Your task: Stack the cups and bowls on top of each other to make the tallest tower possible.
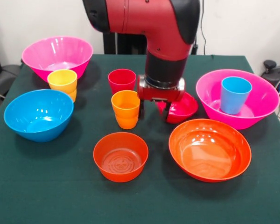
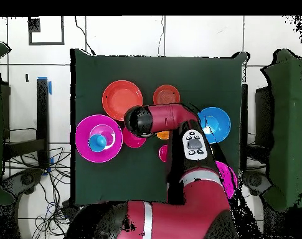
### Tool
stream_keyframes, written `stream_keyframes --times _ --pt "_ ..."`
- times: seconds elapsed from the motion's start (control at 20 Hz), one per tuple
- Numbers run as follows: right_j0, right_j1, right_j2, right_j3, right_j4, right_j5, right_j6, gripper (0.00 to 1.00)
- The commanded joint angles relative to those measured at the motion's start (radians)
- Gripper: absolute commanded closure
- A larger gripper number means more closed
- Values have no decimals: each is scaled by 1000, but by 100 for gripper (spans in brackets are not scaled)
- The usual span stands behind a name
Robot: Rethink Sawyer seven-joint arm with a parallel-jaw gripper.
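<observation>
My gripper (image 1: 154,111) is low over the table, between the orange cup (image 1: 126,108) and the small crimson bowl (image 1: 183,107), which sits tilted against it. The red cup (image 1: 122,80) stands just behind the orange one. The yellow cup (image 1: 62,81) stands before the left pink bowl (image 1: 57,56). The blue cup (image 1: 235,94) stands inside the right pink bowl (image 1: 261,100). The blue bowl (image 1: 38,114), the small orange bowl (image 1: 121,156) and the wide orange bowl (image 1: 210,149) sit apart on the cloth. In the overhead view the arm hides the gripper.
The dark green table (image 1: 46,186) carries everything. The overhead view shows the wide orange bowl (image 2: 122,99), the small orange bowl (image 2: 166,95), the blue bowl (image 2: 214,124), the crimson bowl (image 2: 134,138) and the blue cup (image 2: 98,142). The arm covers part of one pink bowl (image 2: 226,177).
</observation>
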Motion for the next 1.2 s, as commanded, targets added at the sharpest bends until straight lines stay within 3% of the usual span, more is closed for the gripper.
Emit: stream_keyframes --times 0.05,0.25,0.5,0.85,1.2 --pt "-44 -87 149 90 -63 151 -275 0" --pt "-54 -83 164 92 -84 130 -252 0" --pt "-42 -10 153 42 -146 33 -207 0" --pt "-50 -6 168 35 -225 -9 -215 0" --pt "-38 -18 169 41 -297 -80 -161 0"
